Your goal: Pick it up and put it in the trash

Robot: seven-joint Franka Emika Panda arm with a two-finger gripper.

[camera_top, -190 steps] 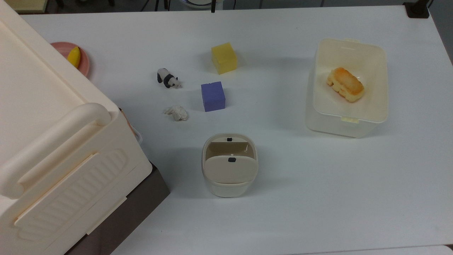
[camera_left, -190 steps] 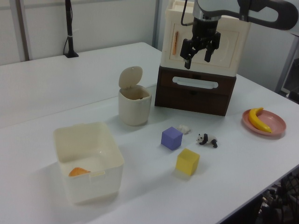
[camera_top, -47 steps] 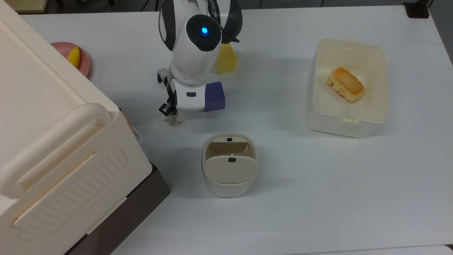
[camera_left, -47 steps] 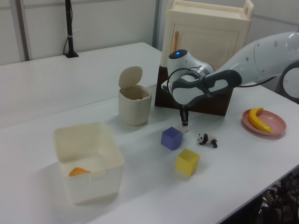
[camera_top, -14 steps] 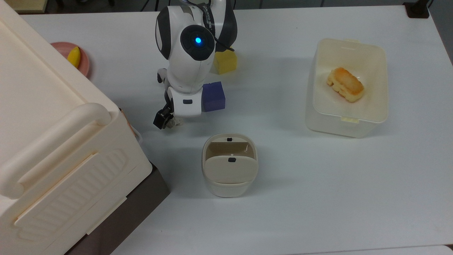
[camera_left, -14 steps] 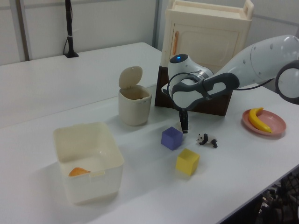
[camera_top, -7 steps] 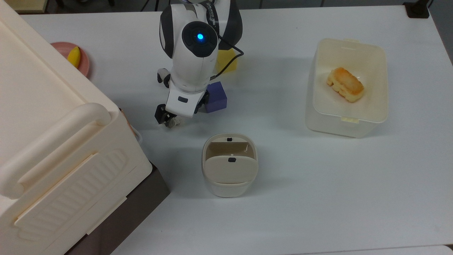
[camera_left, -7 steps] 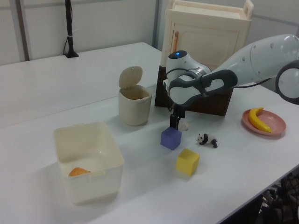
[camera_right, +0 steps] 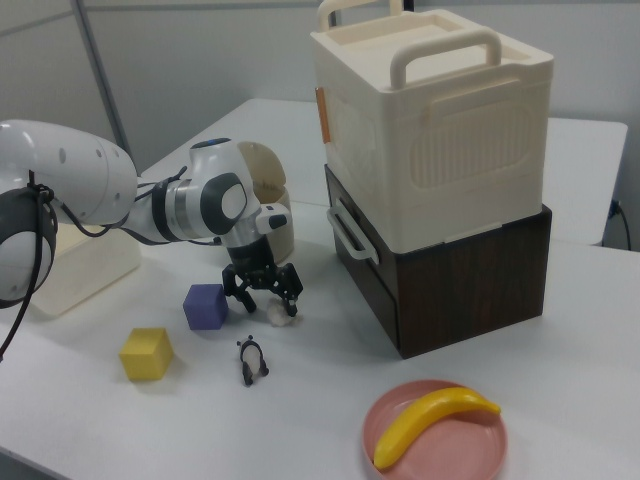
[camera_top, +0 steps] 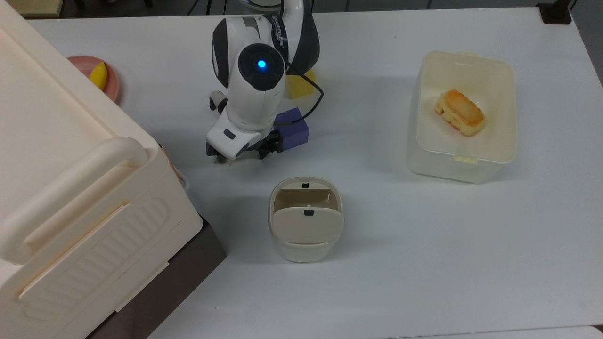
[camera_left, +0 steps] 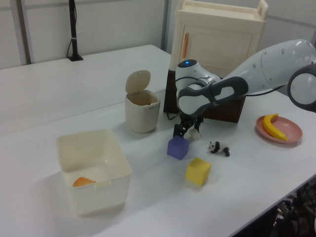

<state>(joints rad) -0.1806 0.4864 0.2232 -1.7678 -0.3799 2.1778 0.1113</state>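
Obs., 1 arm, 3 views.

- The gripper (camera_right: 265, 292) is low over the table (camera_top: 424, 235), with its 2 fingers spread wide and nothing between them. In the top view the finger line runs roughly 9 to 3 o'clock.
- The tissue wad (camera_right: 277, 314) lies on the table, not pinched. In the top view it peeks out from under the hand at about 7 o'clock of the gripper's midpoint. In the right view it sits below the fingertips, nearer the finger on the right view's right than the other one.
- The wad is white, crumpled and lumpy, and smaller than the purple cube (camera_top: 297, 130). We make out no clear long axis, so we judge that finger orientation matters little for the grasp.
- The wad is off-centre in the opening. We judge the gripper needs a small shift toward 7 o'clock (top view) and then a descent before it closes. Closing where it stands may clip only an edge of the paper or miss it.
- The purple cube sits just beside the 3 o'clock finger in the top view. We cannot tell whether they touch.
- The panda figurine (camera_right: 250, 360) is near the wad but apart from it.
- The trash bin (camera_top: 305, 252) stands at about 4 o'clock of the wad in the top view, with open table between them. Its flap is swung up and the mouth is open.
- We judge the step in hand to be the grasp, with the carry and the drop not yet done.
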